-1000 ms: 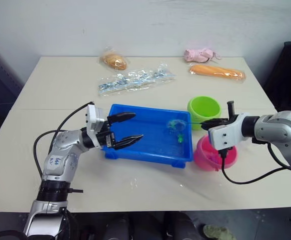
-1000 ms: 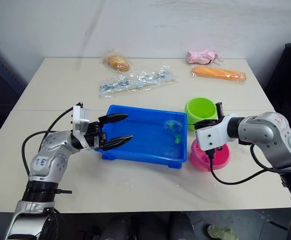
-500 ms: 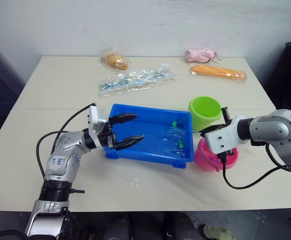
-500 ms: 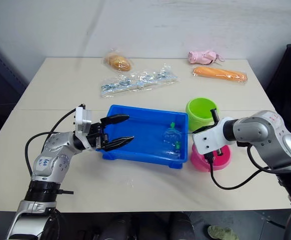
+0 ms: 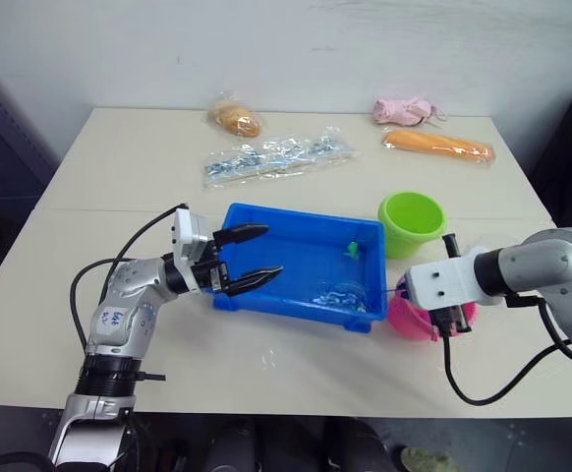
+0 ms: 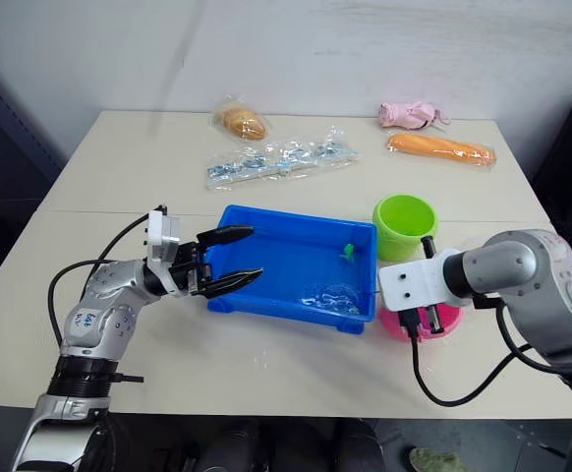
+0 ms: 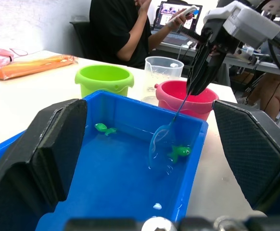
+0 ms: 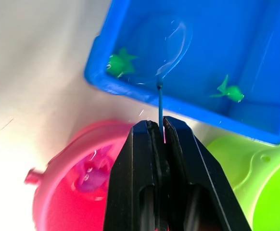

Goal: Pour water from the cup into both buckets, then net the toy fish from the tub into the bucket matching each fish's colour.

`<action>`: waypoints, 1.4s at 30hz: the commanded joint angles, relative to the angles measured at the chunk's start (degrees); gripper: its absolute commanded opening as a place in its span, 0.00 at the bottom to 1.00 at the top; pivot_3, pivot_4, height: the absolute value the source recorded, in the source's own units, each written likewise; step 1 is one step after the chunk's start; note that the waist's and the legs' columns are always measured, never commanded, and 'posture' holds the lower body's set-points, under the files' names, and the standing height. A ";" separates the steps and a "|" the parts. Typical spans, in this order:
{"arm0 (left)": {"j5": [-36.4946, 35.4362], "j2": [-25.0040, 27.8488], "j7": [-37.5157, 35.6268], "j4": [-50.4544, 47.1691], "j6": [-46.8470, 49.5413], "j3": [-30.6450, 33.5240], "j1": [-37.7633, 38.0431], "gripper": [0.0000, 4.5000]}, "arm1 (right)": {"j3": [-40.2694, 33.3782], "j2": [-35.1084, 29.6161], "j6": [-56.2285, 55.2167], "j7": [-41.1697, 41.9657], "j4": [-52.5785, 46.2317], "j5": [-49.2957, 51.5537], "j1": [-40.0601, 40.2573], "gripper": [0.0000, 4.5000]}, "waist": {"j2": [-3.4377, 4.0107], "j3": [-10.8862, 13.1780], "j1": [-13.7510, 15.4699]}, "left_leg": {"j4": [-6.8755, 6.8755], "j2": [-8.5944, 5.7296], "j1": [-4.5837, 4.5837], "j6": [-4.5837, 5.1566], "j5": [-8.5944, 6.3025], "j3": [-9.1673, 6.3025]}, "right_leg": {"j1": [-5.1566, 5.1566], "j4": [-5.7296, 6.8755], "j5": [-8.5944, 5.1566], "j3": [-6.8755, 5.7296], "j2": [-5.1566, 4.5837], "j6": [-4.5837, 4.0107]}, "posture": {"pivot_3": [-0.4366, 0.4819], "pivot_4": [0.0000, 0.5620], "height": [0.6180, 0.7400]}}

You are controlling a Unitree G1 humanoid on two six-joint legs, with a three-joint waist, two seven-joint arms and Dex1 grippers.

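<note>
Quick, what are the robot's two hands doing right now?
Left gripper: open, holding nothing.
Right gripper: shut on the net handle.

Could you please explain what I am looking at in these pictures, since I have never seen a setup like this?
A humanoid robot stands at a table. Two pictures come from cameras on its head, looking down over its arms; two from cameras on its wrists. The left gripper hovers open at the end of a blue tub. The right gripper pinches the thin handle of a small net, dipped in the tub near two green toy fish. Beside the tub stand a green bucket, a pink bucket and a clear cup.
</note>
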 commanded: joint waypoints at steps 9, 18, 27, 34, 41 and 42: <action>-0.36 0.25 0.18 -3.12 0.15 0.32 0.60 0.99 | -0.80 0.18 16.02 1.69 -0.44 6.92 -2.21 0.00 | 0.00 0.00 -0.10 | 0.00 -0.03 -0.03 0.01 0.00 -0.07 | 0.01 -0.02 0.00 -0.07 -0.04 0.01 | 0.48 0.27 1.00; -0.33 0.36 0.69 -4.06 0.48 0.53 1.43 0.99 | -5.60 5.35 29.21 -3.17 0.57 16.81 -1.66 0.00 | 0.00 0.00 -0.25 | -0.01 0.00 -0.03 0.00 0.00 -0.05 | -0.02 0.01 0.00 -0.08 -0.02 0.01 | 0.48 0.27 1.00; -0.33 0.84 1.12 -5.05 0.80 0.60 2.00 0.99 | -10.79 9.72 38.89 -9.22 1.02 25.50 -1.96 0.00 | 0.00 0.00 -0.35 | -0.02 0.05 -0.04 -0.01 0.00 0.00 | -0.07 0.03 0.00 -0.07 0.01 0.01 | 0.48 0.27 1.00; -0.50 1.39 1.22 -5.44 0.95 1.01 2.21 0.99 | -17.44 10.31 48.17 -13.16 0.55 33.29 -3.19 0.00 | 0.00 0.00 -0.32 | -0.04 0.05 -0.06 -0.02 -0.01 0.00 | -0.10 0.02 0.00 -0.07 0.01 0.01 | 0.48 0.27 1.00; -1.08 1.63 1.21 -5.85 1.12 1.66 2.16 0.99 | -35.53 21.11 65.12 -24.01 -7.93 42.87 3.97 0.00 | 0.00 0.00 -0.20 | -0.08 0.06 -0.08 -0.02 -0.01 -0.04 | -0.10 0.03 0.00 -0.08 0.01 0.00 | 0.48 0.27 1.00; -1.18 1.65 1.16 -5.87 1.27 1.60 1.88 0.99 | -37.85 22.75 66.25 -25.47 -9.47 43.60 5.50 0.00 | 0.00 0.00 -0.17 | -0.08 0.04 -0.09 -0.02 -0.01 0.01 | -0.13 0.05 0.00 -0.03 0.00 0.00 | 0.48 0.27 1.00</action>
